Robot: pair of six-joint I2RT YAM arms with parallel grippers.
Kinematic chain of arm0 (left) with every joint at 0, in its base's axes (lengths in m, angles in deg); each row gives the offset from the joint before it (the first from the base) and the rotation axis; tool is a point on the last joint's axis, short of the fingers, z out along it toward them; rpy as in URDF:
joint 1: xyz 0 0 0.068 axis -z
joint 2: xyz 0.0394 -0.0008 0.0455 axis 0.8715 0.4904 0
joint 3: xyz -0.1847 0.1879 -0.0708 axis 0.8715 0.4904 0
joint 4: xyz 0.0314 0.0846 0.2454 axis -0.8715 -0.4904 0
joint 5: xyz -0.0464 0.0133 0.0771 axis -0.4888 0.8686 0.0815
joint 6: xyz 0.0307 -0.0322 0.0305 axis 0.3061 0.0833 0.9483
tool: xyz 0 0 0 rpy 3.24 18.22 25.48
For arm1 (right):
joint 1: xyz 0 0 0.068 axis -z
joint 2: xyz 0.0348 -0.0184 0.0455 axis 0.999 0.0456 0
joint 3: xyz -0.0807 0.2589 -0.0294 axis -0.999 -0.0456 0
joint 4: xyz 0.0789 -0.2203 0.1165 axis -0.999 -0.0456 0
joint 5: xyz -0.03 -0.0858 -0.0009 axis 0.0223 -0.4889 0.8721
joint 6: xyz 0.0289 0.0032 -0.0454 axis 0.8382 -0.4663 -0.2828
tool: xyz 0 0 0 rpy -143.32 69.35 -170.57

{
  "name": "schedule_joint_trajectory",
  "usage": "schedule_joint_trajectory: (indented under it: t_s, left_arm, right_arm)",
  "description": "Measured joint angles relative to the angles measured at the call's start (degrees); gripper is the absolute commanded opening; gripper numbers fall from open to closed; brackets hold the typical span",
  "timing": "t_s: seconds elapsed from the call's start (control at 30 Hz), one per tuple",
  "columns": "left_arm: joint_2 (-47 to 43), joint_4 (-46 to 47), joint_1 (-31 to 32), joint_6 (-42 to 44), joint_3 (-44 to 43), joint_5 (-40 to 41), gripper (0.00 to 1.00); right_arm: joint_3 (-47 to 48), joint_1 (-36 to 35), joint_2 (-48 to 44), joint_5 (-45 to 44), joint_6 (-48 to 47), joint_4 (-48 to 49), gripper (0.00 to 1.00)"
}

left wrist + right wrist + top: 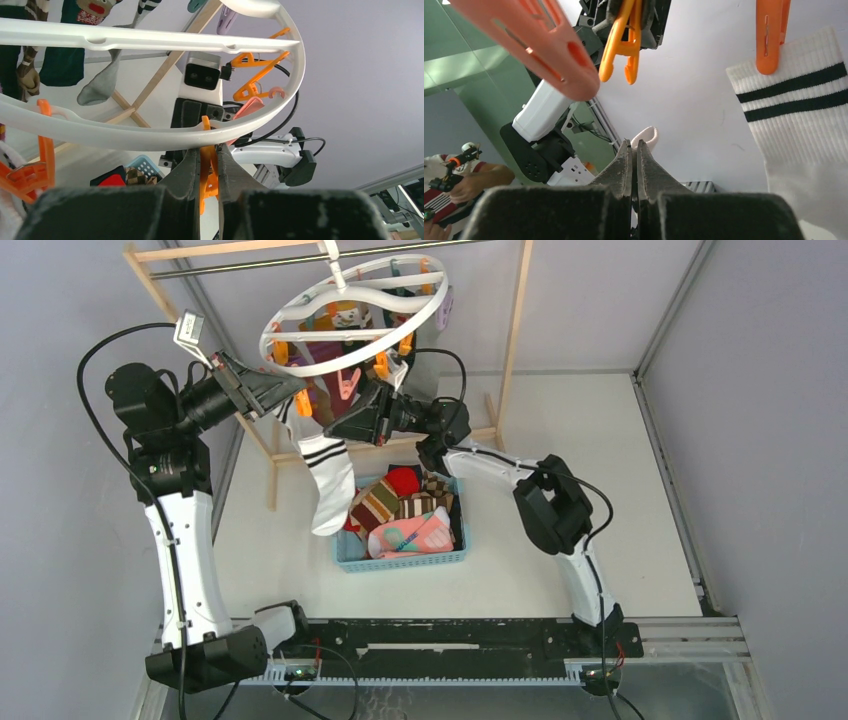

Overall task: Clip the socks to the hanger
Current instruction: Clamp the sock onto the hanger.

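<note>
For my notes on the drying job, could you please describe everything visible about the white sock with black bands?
The white sock is ribbed knit fabric with two black bands below its cuff. An orange clip on the hanger pinches the cuff edge; it hangs limp, toe down, near the blue basket.

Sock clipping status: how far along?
Done: grey sock and white banded sock hang from the hanger, the latter under an orange clip. In hand: left gripper pinches a second clip; right gripper shut on another white sock. Left: several socks in the blue basket.
</note>
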Motion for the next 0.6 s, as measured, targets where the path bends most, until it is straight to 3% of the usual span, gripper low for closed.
schedule_joint_trajectory:
  t_s: [0.6]
  left_arm:
    - [-0.1, 0.1, 0.0, -0.1, 0.0, -0.5, 0.00]
  right_arm:
    - [10.6, -0.9, 6.8, -6.7, 7.6, 5.7, 0.00]
